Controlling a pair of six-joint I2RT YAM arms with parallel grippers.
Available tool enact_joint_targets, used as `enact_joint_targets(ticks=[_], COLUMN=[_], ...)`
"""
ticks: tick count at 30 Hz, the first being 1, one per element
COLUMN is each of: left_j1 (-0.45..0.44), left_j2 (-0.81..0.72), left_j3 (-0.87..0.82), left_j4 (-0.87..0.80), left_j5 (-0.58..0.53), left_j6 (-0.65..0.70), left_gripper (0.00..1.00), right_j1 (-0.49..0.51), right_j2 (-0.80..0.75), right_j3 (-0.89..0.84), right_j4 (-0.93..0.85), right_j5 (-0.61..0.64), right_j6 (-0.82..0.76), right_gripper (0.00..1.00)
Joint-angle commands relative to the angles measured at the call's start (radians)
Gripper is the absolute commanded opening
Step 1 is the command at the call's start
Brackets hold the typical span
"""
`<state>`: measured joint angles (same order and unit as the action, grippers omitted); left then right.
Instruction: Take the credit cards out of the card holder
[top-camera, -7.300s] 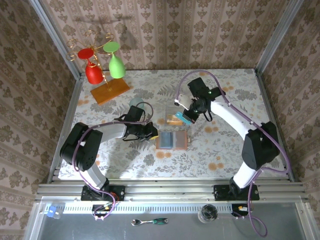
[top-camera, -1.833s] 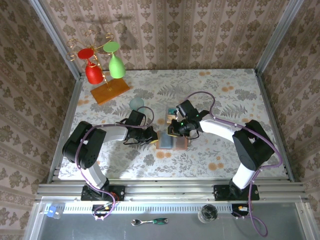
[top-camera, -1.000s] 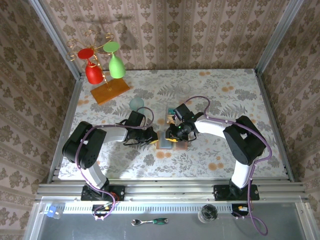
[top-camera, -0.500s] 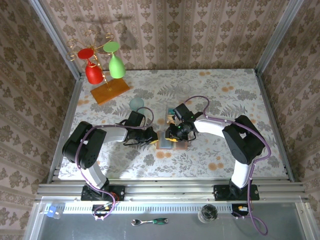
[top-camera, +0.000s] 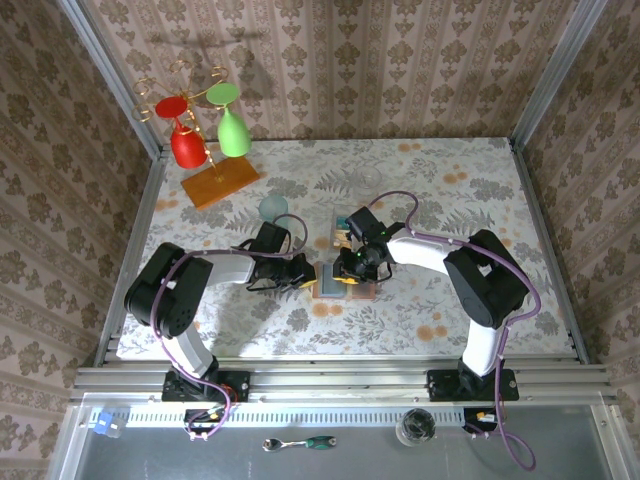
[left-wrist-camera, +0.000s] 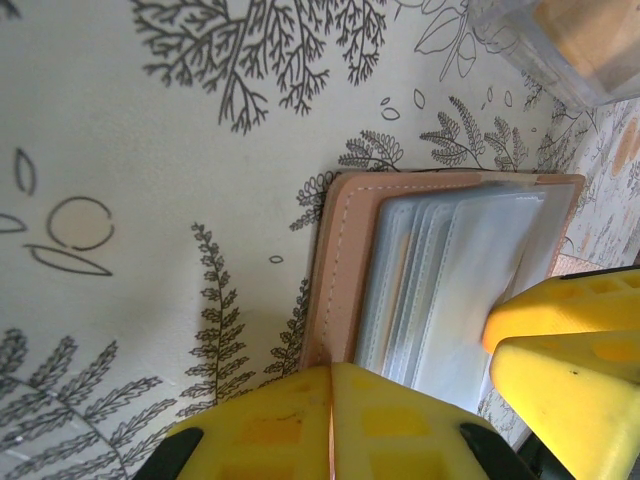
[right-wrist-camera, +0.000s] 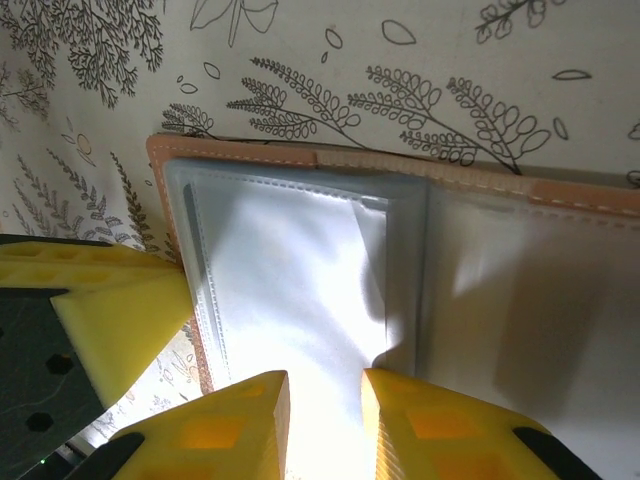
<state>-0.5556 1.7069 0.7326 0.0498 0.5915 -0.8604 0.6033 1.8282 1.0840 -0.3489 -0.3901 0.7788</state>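
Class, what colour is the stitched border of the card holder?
Light tan-brown on the card holder; clearest in the left wrist view.

No text or label can be read; no brand, number or sign either.

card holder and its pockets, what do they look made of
Card holder: tan leather or faux leather, matte, with a stitched border; the look leaves open which. Pockets: clear, glossy soft plastic, going by the glare and the see-through layers.
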Motion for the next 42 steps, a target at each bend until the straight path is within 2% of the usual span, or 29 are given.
enact_joint_targets(ticks=[1, 29, 42], left_j1=[0.006, 0.007, -0.054], left_j2=[0.011, -0.053, -0.050], left_j3=[-0.019, 0.043, 0.124], left_j4=[-0.023, -0.107, -0.094], left_j5=[0.004, -0.018, 0.017], left_j6=[0.000, 0.014, -0.010], left_gripper=[0.09, 0.09, 0.22], right_j1=[0.001, -0.037, -0.046], right_j2=[0.001, -0.058, -0.068], right_j3=[0.017, -0.083, -0.114], right_j4=[-0.061, 0.036, 0.058], right_j5=[0.049, 0.011, 0.005], right_j6=[-0.022, 0.001, 0.004], right_gripper=[0.26, 0.24, 0.23])
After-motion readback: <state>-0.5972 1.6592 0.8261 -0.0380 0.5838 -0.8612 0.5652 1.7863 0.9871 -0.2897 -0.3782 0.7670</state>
